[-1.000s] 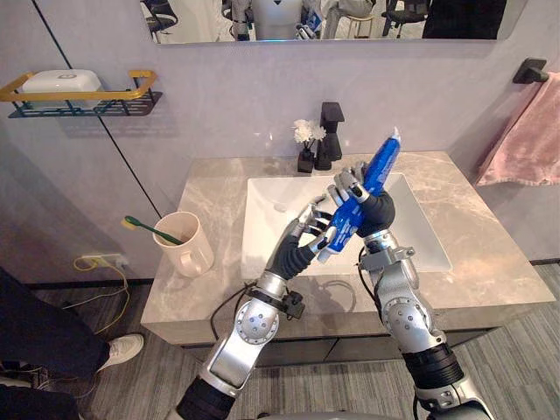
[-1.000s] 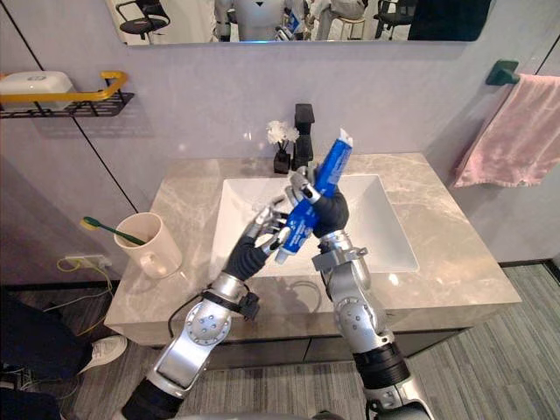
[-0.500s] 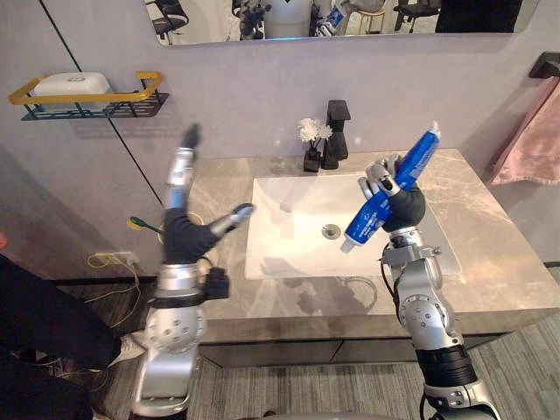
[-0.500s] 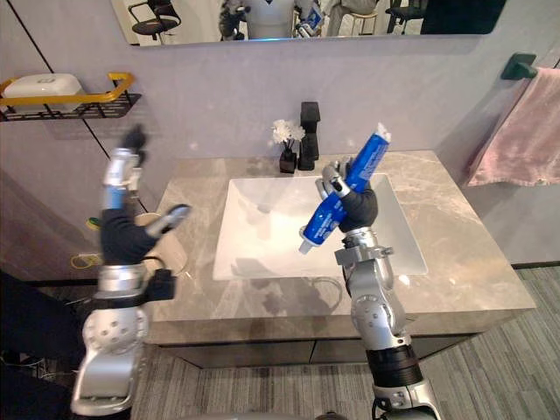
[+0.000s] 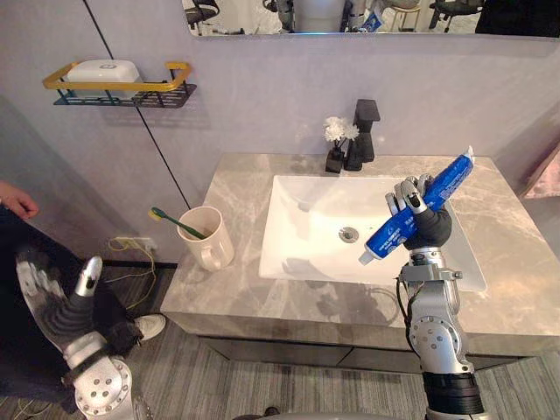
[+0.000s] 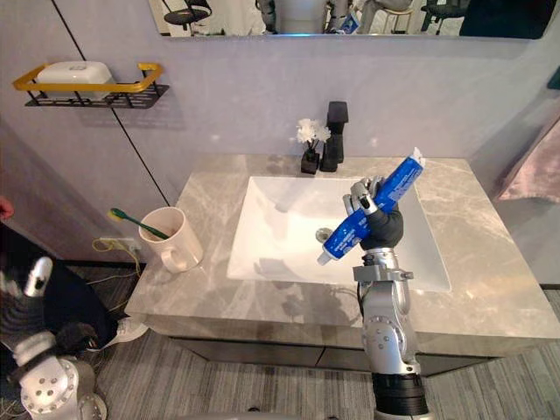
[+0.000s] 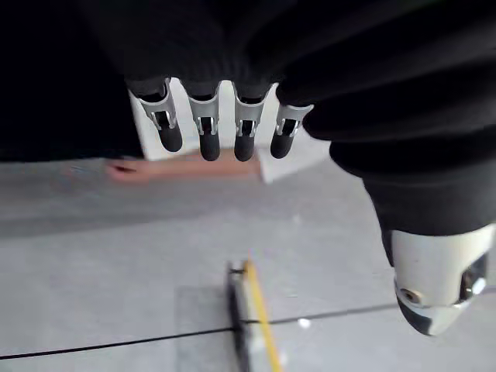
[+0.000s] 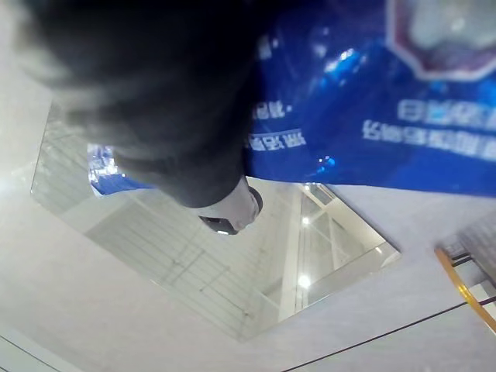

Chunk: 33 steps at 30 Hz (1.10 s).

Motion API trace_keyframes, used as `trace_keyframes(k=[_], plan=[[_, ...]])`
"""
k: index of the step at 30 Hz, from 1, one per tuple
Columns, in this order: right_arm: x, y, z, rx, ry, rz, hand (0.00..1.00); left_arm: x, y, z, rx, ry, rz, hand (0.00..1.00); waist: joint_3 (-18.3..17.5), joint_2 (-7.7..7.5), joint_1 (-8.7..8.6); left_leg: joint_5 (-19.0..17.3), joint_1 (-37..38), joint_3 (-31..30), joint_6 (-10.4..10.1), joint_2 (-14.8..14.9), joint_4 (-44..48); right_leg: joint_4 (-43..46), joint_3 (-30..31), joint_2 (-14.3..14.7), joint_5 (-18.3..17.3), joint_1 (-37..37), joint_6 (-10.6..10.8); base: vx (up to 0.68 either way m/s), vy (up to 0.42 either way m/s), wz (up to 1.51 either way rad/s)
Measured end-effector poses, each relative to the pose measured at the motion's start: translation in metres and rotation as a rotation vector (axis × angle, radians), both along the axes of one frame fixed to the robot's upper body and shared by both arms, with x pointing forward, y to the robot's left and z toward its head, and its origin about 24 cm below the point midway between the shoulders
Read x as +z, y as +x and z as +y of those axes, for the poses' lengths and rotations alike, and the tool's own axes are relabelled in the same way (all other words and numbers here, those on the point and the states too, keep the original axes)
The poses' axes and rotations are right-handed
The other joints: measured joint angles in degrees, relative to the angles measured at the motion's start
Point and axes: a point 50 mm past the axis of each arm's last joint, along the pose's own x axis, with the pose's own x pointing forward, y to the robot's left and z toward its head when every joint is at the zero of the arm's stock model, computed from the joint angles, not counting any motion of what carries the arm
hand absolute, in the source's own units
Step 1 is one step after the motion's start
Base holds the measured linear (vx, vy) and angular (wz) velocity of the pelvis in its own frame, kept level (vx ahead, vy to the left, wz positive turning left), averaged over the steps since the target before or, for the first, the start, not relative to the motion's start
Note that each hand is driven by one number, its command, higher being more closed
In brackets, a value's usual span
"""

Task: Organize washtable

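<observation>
My right hand (image 5: pixel 422 219) is shut on a blue toothpaste tube (image 5: pixel 385 237), holding it tilted above the right part of the white sink (image 5: pixel 306 219), cap end low and crimped end up to the right. In the right wrist view the tube (image 8: pixel 372 93) lies across the curled thumb (image 8: pixel 194 116). My left hand (image 5: pixel 54 302) hangs low at the far left, off the counter, fingers (image 7: pixel 205 124) straight and empty. A cream cup (image 5: pixel 208 241) with a green toothbrush (image 5: pixel 175 223) stands on the counter's left end.
The marble counter (image 5: pixel 236 175) carries a black faucet (image 5: pixel 363 131) and a small vase of white flowers (image 5: pixel 334 144) behind the sink. A wall shelf (image 5: pixel 118 87) holds a white soap box. A person's hand (image 5: pixel 13 199) shows at the far left.
My left arm has swung down and away from the counter to the lower left. The right hand keeps the tube, now tilted flatter. The camera has shifted left.
</observation>
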Motion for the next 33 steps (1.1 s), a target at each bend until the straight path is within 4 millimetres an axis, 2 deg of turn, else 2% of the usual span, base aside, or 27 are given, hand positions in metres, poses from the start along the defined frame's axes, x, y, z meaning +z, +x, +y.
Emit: trace_keyframes(k=[2, 4, 5, 6, 12, 18, 22, 26, 29, 33], plan=[[0.000, 0.000, 0.000, 0.000, 0.000, 0.002, 1.00, -0.014, -0.002, -0.001, -0.008, -0.037, 0.055, 0.00, 0.02, -0.04, 0.31, 0.00, 0.02, -0.06, 0.00, -0.06, -0.05, 0.06, -0.05, -0.05, -0.19, 0.00, 0.03, -0.01, -0.011, 0.02], [-0.001, 0.000, 0.001, -0.006, -0.006, 0.013, 1.00, -0.050, -0.010, -0.010, -0.041, -0.137, 0.201, 0.00, 0.09, -0.32, 0.66, 0.05, 0.00, -0.57, -0.07, -0.06, -0.11, 0.14, -0.67, -0.06, -0.39, 0.13, 0.01, -0.01, -0.031, 0.10], [-0.001, 0.000, 0.002, -0.009, -0.010, 0.016, 1.00, -0.057, -0.012, -0.013, -0.053, -0.158, 0.235, 0.00, 0.08, -0.39, 0.68, 0.06, 0.00, -0.74, -0.07, -0.07, -0.13, 0.15, -0.89, -0.07, -0.43, 0.20, 0.01, -0.01, -0.038, 0.14], [-0.001, 0.000, 0.002, -0.012, -0.017, 0.015, 1.00, -0.075, -0.017, -0.020, -0.086, -0.207, 0.316, 0.00, 0.26, -0.74, 0.73, 0.06, 0.01, -0.96, -0.09, -0.07, -0.13, 0.14, -1.15, -0.07, -0.55, 0.33, 0.05, 0.00, -0.031, 0.09], [-0.001, 0.000, 0.009, -0.004, -0.026, 0.008, 1.00, -0.116, -0.039, -0.041, -0.155, -0.348, 0.503, 0.00, 0.50, -1.54, 0.90, 0.05, -0.48, -1.02, -0.08, -0.21, -0.11, 0.15, -1.26, -0.19, -0.72, -0.10, 0.18, 0.00, -0.006, 0.01], [-0.001, 0.000, 0.013, -0.014, -0.065, 0.009, 1.00, -0.136, -0.047, -0.059, -0.223, -0.425, 0.603, 0.00, 0.58, -1.73, 0.96, 0.02, -0.59, -1.09, -0.04, -0.65, -0.03, 0.24, -1.41, -0.66, -0.93, -0.12, 0.50, 0.00, 0.000, 0.00], [0.004, 0.002, 0.021, 0.000, -0.094, -0.006, 1.00, -0.142, -0.047, -0.068, -0.265, -0.449, 0.632, 0.00, 0.89, -2.25, 1.02, -0.03, -0.65, -1.16, 0.03, -0.78, 0.08, 0.39, -1.47, -0.81, -1.01, -0.12, 0.62, -0.01, -0.007, 0.01], [0.022, 0.009, 0.034, 0.025, -0.126, -0.070, 1.00, -0.145, -0.042, -0.076, -0.332, -0.442, 0.653, 0.00, 1.18, -2.73, 1.53, -0.03, -0.97, -1.68, 0.03, -0.83, 0.42, 0.67, -1.89, -0.84, -1.06, -0.17, 0.64, -0.03, -0.025, 0.06], [0.043, 0.016, 0.048, 0.058, -0.145, -0.151, 1.00, -0.144, -0.036, -0.083, -0.386, -0.424, 0.661, 0.00, 1.18, -2.73, 2.44, 0.00, -1.35, -2.46, 0.03, -0.87, 0.73, 0.77, -2.59, -0.83, -1.07, -0.14, 0.63, -0.02, -0.026, 0.12], [0.074, 0.019, 0.077, 0.134, -0.197, -0.287, 1.00, -0.146, -0.034, -0.089, -0.475, -0.403, 0.689, 0.00, 1.18, -2.74, 2.70, 0.00, -2.33, -3.29, 0.03, -0.84, 1.72, 0.80, -3.15, -0.73, -1.07, -0.15, 0.61, -0.02, -0.032, 0.13]])
